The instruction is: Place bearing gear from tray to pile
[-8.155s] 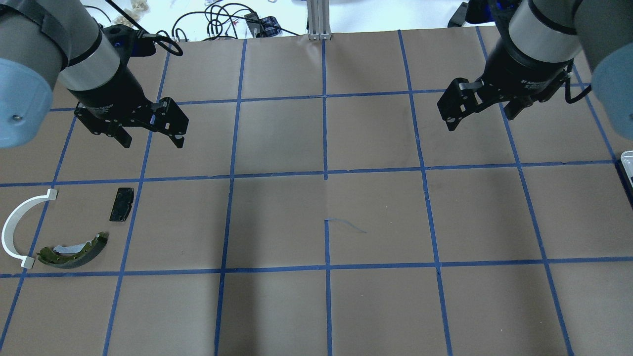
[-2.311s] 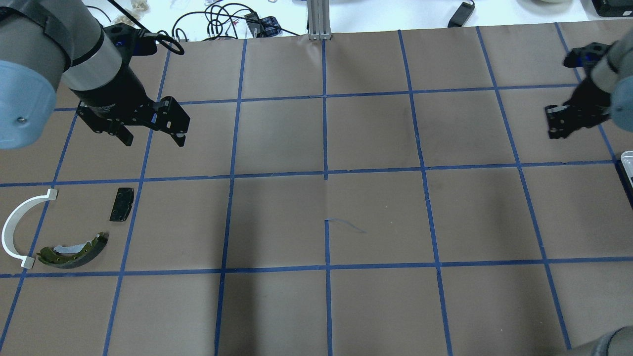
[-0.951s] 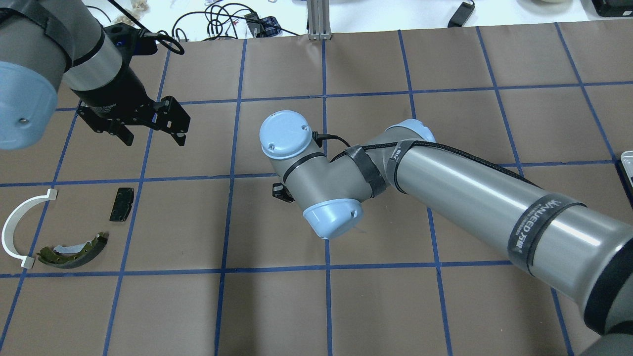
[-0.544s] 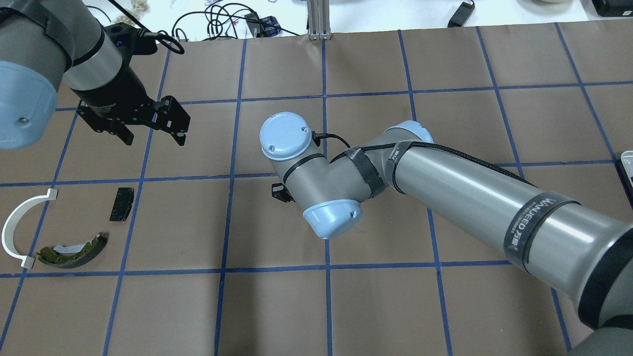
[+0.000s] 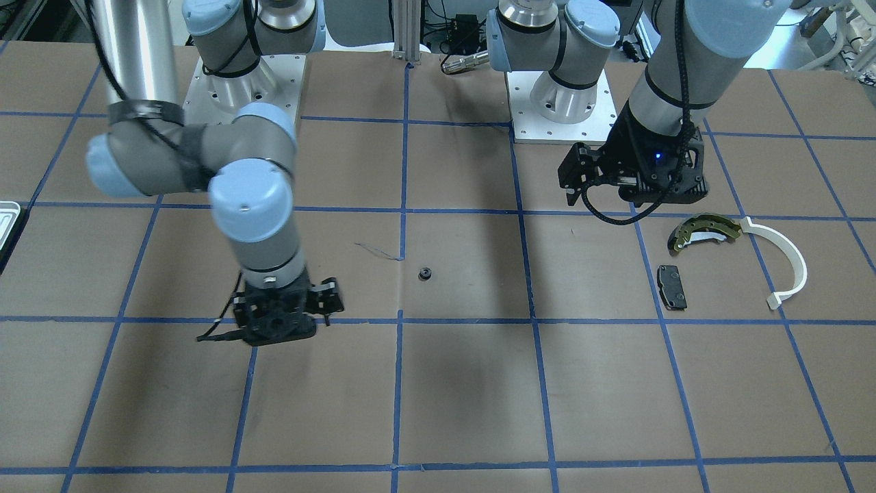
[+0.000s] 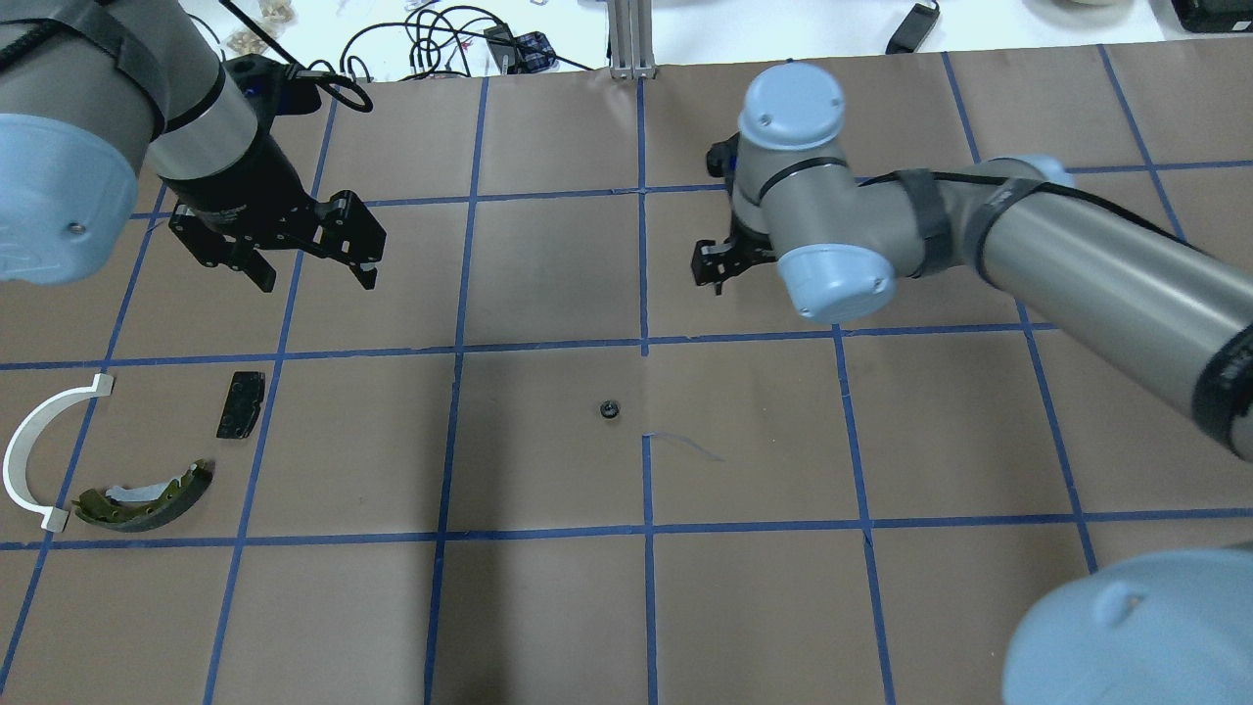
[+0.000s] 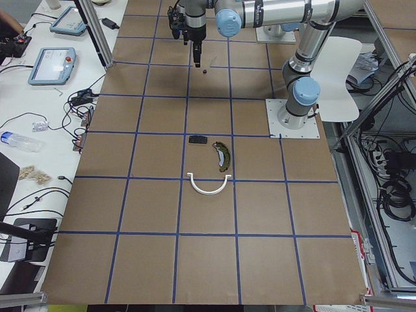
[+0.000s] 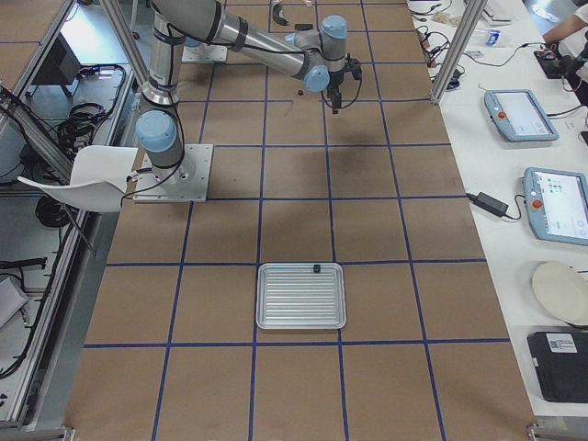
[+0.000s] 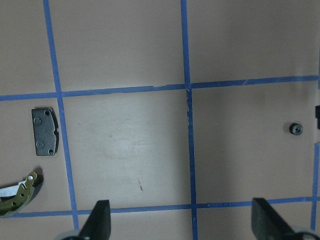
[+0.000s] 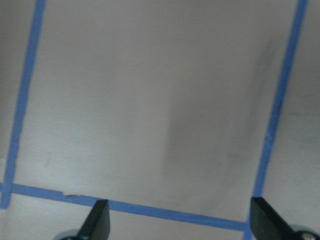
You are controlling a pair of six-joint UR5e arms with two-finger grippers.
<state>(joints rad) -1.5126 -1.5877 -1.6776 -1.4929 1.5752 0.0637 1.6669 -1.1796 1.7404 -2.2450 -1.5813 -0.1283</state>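
Observation:
The bearing gear [image 6: 609, 409], a tiny black toothed ring, lies alone on the brown paper near the table's centre [image 5: 425, 274] [image 9: 297, 129]. The pile sits by my left side: an olive brake shoe [image 6: 147, 490], a white arc strip [image 6: 29, 450] and a black pad [image 6: 241, 403]. My left gripper [image 6: 315, 279] hovers open and holds nothing, beyond the pile [image 9: 182, 225]. My right gripper [image 6: 719, 266] is open and holds nothing [image 10: 180, 225], raised about one grid square beyond and to the right of the gear. The tray [image 8: 300, 296] lies far out on my right.
A small dark piece rests at the tray's far rim [image 8: 315, 268]. Cables [image 6: 440, 39] and an aluminium post [image 6: 631, 34] line the far edge. Tablets [image 8: 519, 115] sit on a side table. Blue tape divides the paper into squares.
The right arm has swung up and away from the table's centre toward the far right, uncovering the bearing gear on the paper. The left gripper has shifted only slightly.

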